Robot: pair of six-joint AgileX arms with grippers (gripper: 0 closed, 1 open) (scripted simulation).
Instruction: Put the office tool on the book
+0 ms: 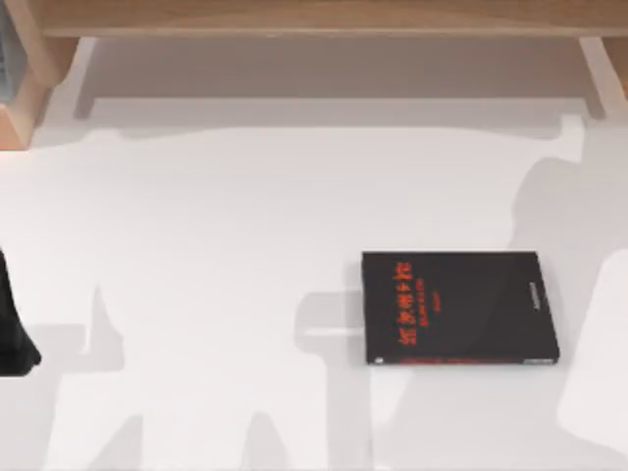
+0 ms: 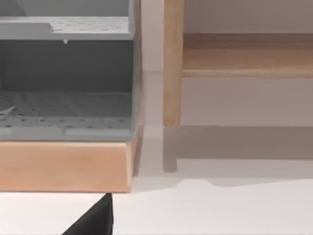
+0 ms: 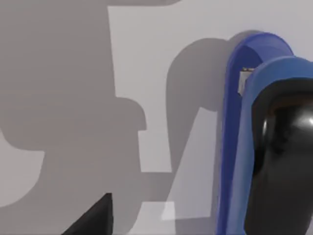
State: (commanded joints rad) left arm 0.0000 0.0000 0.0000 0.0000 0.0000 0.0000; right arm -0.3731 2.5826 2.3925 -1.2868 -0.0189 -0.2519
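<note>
The book (image 1: 459, 308) lies flat on the white table, right of centre, its black cover with red lettering facing up. The office tool (image 3: 254, 142), bright blue with a glossy black top, is seen very close in the right wrist view, over the white table. A dark part of my right gripper (image 3: 93, 220) appears beside it, and I cannot tell whether they touch. My left arm (image 1: 12, 334) is parked at the table's left edge, and a dark part of my left gripper (image 2: 95, 220) appears in its wrist view.
A wooden shelf (image 1: 314, 20) on legs (image 2: 172, 63) runs along the back of the table. A grey perforated rack (image 2: 66, 73) on a wooden base (image 2: 63, 164) stands at the far left back corner.
</note>
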